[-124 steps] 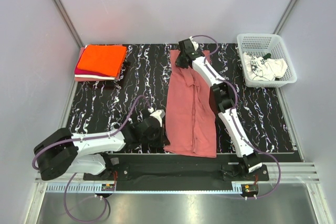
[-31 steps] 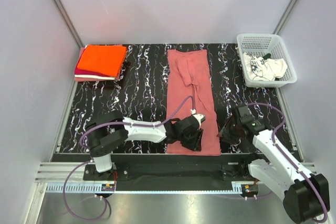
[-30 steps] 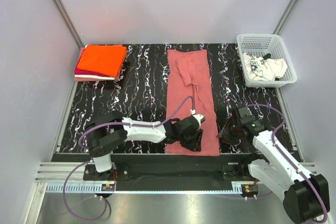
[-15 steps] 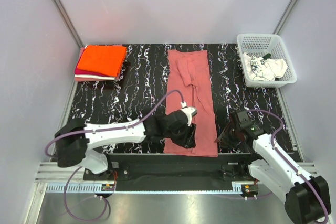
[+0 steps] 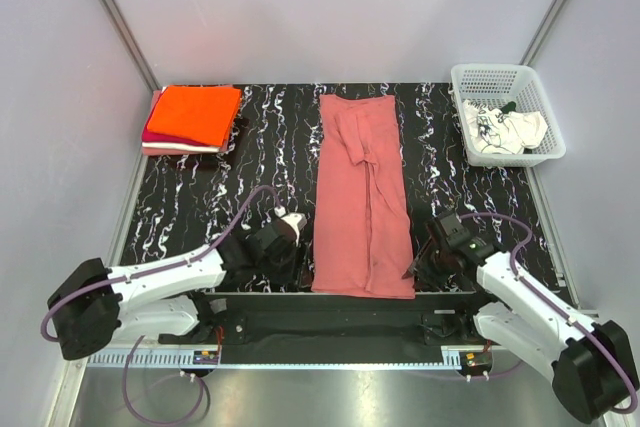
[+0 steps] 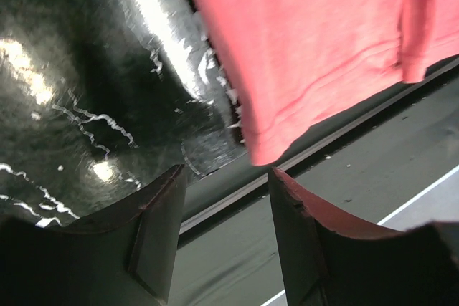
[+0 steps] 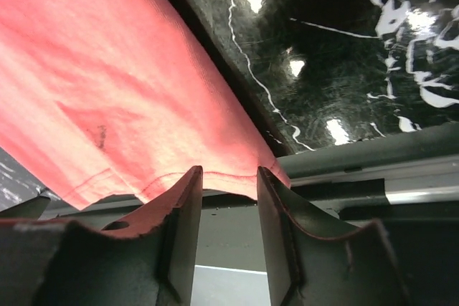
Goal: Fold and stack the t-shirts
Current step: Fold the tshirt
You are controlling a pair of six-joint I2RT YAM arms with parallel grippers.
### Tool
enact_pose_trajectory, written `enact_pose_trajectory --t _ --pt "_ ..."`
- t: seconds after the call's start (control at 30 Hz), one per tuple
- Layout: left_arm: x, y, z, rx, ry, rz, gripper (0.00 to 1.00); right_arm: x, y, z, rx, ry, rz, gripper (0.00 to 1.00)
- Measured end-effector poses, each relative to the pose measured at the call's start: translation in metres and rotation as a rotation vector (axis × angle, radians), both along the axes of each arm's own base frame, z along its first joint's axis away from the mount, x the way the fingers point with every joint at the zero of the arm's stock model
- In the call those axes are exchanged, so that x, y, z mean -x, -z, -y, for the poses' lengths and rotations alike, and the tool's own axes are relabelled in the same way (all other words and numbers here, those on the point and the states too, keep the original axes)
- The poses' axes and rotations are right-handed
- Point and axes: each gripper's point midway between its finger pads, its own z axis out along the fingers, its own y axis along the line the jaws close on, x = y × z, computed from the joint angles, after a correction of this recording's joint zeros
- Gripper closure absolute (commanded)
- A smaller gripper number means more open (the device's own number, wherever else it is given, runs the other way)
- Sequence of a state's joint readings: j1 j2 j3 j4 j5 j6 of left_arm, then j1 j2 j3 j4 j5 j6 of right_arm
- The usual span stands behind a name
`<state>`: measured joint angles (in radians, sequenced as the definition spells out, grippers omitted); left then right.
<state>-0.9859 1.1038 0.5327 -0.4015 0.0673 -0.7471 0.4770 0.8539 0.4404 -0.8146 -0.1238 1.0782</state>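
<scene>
At least 6 tees in view, 1 basket, 2 grippers. 1 rose-red tee (image 5: 360, 187) lies as a long strip at the ctr of the black marbled table (image 5: 250, 167), running 12 to 6 o'clock, its hem at the near edge. At 10 o'clock, 1 orange tee (image 5: 195, 112) sits folded on 1 magenta, 1 white and 1 rose-red tee (image 5: 152, 133). At 2 o'clock the white mesh basket (image 5: 490, 72) holds 1 white printed tee (image 5: 500, 129). Left gripper (image 6: 228, 173) is just off the strip's 7 o'clock corner, fingers apart, holding nothing. Right gripper (image 7: 226, 173) is at the 5 o'clock corner, approx half spread, with the hem lying across its tips, not pinched.
</scene>
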Motion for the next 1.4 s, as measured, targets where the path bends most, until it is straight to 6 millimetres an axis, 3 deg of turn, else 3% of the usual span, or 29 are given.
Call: enact_pose_trajectory --t 0.1,0.2,0.33,0.47,0.63,0.77,0.9,1.03,1.4 --pt "0.001 0.004 -0.003 -0.001 -0.006 -0.007 0.48 -0.005 -0.006 0.002 0.025 0.004 0.008 0.52" --pt "-0.002 0.002 -0.001 0.01 -0.01 0.003 0.49 -0.029 -0.029 0.002 0.075 -0.022 0.065 0.52" --pt "-0.009 -0.009 0.005 0.033 -0.003 0.03 0.52 -0.114 -0.076 -0.02 0.152 -0.122 0.237 0.59" --pt "-0.014 -0.013 0.012 0.05 0.009 0.046 0.47 -0.203 -0.09 -0.049 0.227 -0.22 0.325 0.64" --pt "-0.008 0.001 0.008 0.067 0.012 0.018 0.47 -0.304 -0.069 -0.076 0.312 -0.305 0.372 0.69" --pt "-0.004 0.003 0.007 0.077 0.008 0.002 0.47 -0.359 -0.048 -0.084 0.339 -0.322 0.394 0.71" --pt "-0.008 0.001 0.006 0.086 -0.003 0.01 0.46 -0.387 -0.022 -0.088 0.348 -0.324 0.384 0.73" --pt "-0.013 0.003 0.0 0.072 -0.035 0.003 0.43 -0.397 0.01 -0.093 0.344 -0.326 0.337 0.75" --pt "-0.026 0.005 -0.011 0.066 -0.083 -0.011 0.41 -0.447 0.011 -0.123 0.223 -0.183 0.374 0.79"
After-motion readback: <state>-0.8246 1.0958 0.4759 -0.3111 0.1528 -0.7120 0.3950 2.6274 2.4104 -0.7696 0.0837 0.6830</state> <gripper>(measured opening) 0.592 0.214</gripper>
